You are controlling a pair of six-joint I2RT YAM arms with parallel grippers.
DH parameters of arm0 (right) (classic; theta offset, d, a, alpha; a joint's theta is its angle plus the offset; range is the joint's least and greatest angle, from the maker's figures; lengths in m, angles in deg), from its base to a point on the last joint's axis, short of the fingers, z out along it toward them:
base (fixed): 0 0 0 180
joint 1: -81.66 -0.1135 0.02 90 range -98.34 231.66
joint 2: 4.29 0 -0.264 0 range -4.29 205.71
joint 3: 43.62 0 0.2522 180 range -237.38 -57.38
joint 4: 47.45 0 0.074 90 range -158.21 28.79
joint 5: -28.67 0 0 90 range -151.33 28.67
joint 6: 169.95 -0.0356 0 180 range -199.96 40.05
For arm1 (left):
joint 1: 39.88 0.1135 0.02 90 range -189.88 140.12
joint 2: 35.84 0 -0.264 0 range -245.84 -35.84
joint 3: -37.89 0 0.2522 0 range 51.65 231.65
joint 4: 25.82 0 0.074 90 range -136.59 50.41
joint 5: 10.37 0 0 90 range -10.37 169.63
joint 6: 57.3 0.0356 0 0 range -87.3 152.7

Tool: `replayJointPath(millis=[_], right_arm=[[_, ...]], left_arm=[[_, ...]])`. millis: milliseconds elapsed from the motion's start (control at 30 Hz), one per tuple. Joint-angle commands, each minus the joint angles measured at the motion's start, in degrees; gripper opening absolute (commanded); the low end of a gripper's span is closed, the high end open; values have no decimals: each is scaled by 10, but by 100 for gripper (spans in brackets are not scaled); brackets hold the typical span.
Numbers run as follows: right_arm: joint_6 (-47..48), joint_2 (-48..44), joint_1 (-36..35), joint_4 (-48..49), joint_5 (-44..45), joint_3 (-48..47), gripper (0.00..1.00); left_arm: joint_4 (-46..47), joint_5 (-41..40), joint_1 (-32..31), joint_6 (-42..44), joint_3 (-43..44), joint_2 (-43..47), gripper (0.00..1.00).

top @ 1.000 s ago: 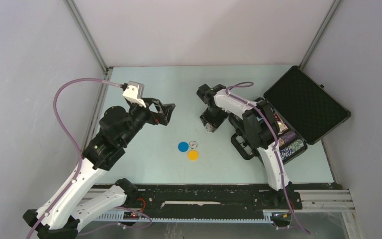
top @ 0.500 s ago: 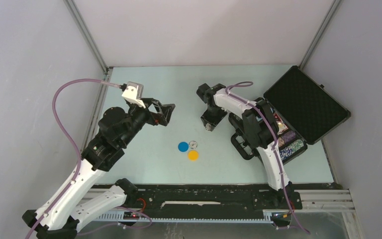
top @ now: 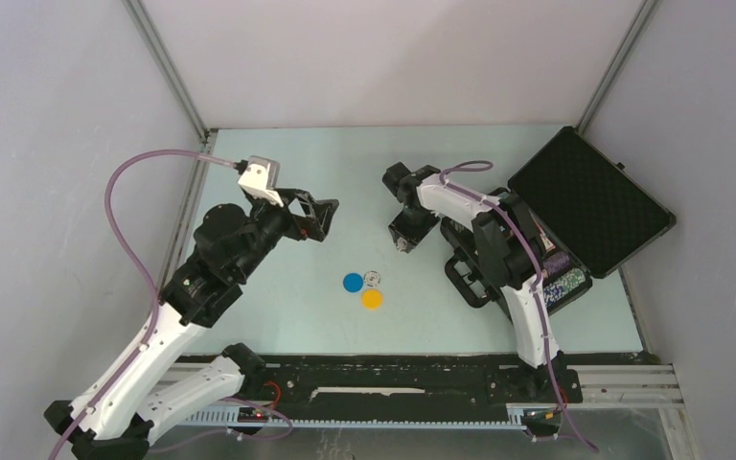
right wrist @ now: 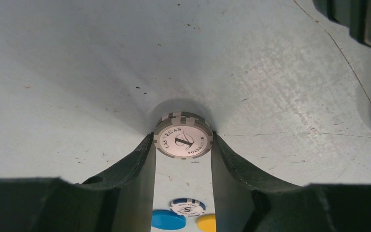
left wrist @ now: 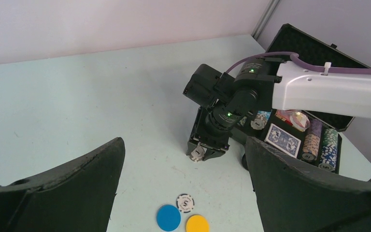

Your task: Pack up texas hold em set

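The black hard case (top: 589, 196) lies open at the right, its foam lid tilted back; rows of chips (left wrist: 321, 140) and the blue-backed card deck (left wrist: 283, 137) sit inside. My right gripper (top: 402, 245) is shut on a white and grey poker chip (right wrist: 183, 137), also seen in the left wrist view (left wrist: 197, 152), held by its edges just above the table. A blue disc (top: 353, 282), a yellow disc (top: 372, 298) and a white chip with dark edge marks (top: 371, 279) lie together mid-table. My left gripper (top: 324, 218) is open and empty, up left of them. The red marker is not visible.
The case handle (top: 467, 280) sticks out toward the table's middle, under my right arm. Grey walls with metal posts close in the table (top: 278, 163) at the back and both sides. A black rail (top: 393, 379) runs along the near edge.
My right gripper has closed with the chip between its fingers. My left arm has hardly moved.
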Motion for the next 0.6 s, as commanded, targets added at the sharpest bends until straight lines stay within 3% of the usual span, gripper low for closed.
replayJointPath(millis=[0, 367, 567], right_arm=[[-3, 7, 2, -25, 29, 36, 0], [35, -58, -2, -31, 2, 24, 0], [57, -78, 2, -61, -9, 17, 0]], left_arm=[[11, -12, -4, -4, 14, -8, 100], [0, -43, -3, -56, 14, -35, 100], [3, -7, -2, -193, -1, -40, 100]])
